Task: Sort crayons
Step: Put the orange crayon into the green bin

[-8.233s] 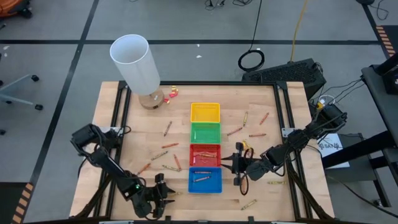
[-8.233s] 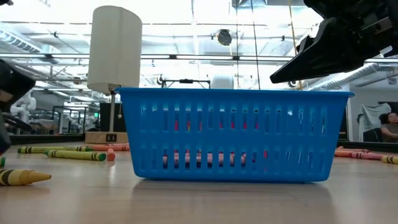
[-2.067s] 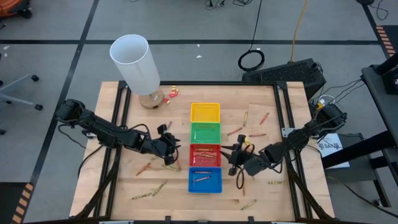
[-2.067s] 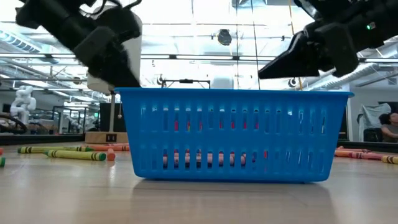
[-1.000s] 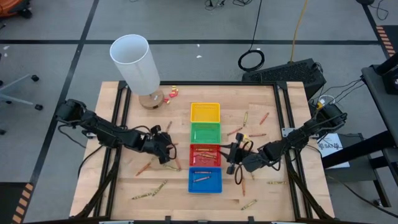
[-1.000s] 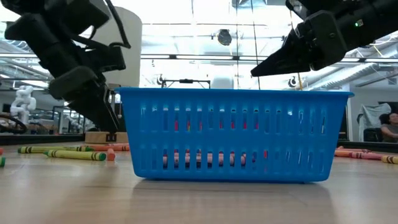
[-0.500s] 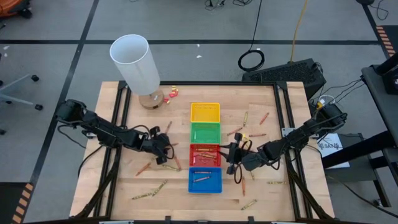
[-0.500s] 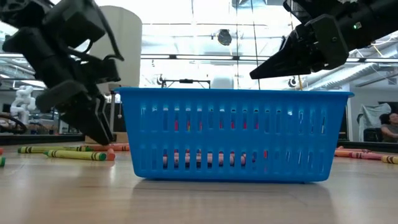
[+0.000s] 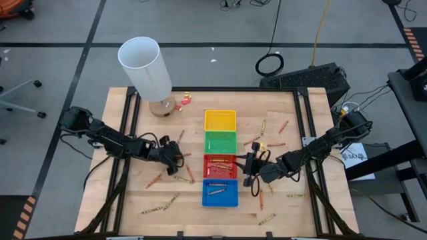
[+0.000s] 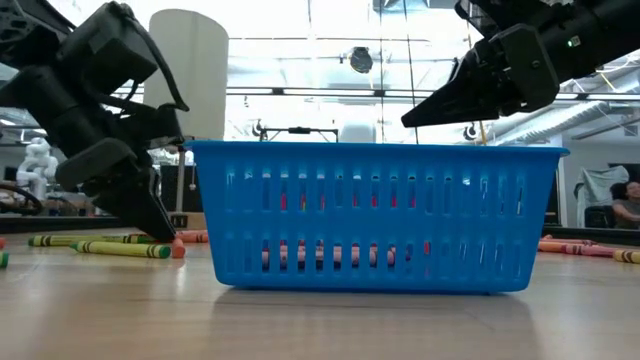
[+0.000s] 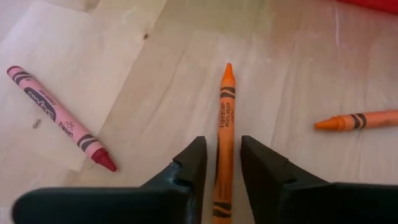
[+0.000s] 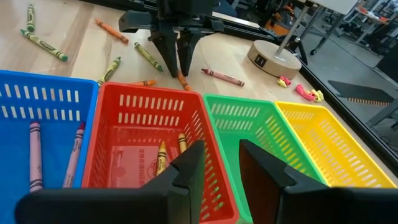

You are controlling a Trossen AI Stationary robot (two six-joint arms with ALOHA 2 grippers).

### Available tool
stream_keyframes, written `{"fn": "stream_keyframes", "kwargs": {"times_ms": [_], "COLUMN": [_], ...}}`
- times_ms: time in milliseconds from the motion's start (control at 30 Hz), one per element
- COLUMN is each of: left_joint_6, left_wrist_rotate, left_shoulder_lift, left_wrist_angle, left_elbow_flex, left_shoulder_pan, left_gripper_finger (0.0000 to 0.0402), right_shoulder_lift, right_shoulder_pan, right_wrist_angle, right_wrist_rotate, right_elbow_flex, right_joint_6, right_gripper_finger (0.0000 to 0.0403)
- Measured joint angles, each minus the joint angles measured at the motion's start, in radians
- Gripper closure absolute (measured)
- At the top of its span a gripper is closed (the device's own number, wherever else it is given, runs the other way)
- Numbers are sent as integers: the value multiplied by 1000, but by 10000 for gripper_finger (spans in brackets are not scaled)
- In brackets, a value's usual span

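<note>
My left gripper [image 11: 222, 163] is down at the table, left of the red tray [image 9: 220, 165]. It is open, one finger on each side of an orange crayon [image 11: 224, 130] that lies flat along the fingers, with a thin gap on both sides. My right gripper [image 12: 222, 168] hangs open above the red tray's right rim with nothing between its fingers. The red tray holds orange and yellow crayons [image 12: 163, 155]. The blue tray [image 9: 220, 193] holds two reddish ones [image 12: 35, 155].
The yellow tray [image 9: 220, 121] and green tray [image 9: 220, 142] continue the row toward the far edge. Loose crayons lie near the left gripper: a red one [image 11: 62, 118], an orange one [image 11: 354, 119], and others to either side of the trays [image 9: 160, 204] [image 9: 267, 219]. A white cylinder [image 9: 147, 67] stands far left.
My left gripper has moved low across the table top to the orange crayon. A yellow crayon is gone from the table top; the trays have not moved.
</note>
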Motion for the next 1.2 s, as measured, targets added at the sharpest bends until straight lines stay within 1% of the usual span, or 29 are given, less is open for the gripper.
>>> {"fn": "stream_keyframes", "kwargs": {"times_ms": [300,500,700,967,1200], "left_joint_6": [8,39,121,307,561], "left_wrist_rotate": [-12,-13,-31,-89,-126], "left_shoulder_lift": [1,4,-1,-32,-38], "left_wrist_angle": [27,58,65,70,70], "left_elbow_flex": [-8,-7,38,116,185], "left_shoulder_pan": [3,3,3,3,3], "left_gripper_finger": [392,388,387,387,387], "right_shoulder_lift": [0,0,0,0,0], "right_shoulder_pan": [0,0,0,0,0], "right_wrist_angle": [0,-3,-21,-27,-42], "right_wrist_rotate": [0,0,0,1,0], "right_elbow_flex": [0,0,0,0,0], "right_joint_6": [0,0,0,50,79], "right_gripper_finger": [316,316,316,316,316]}}
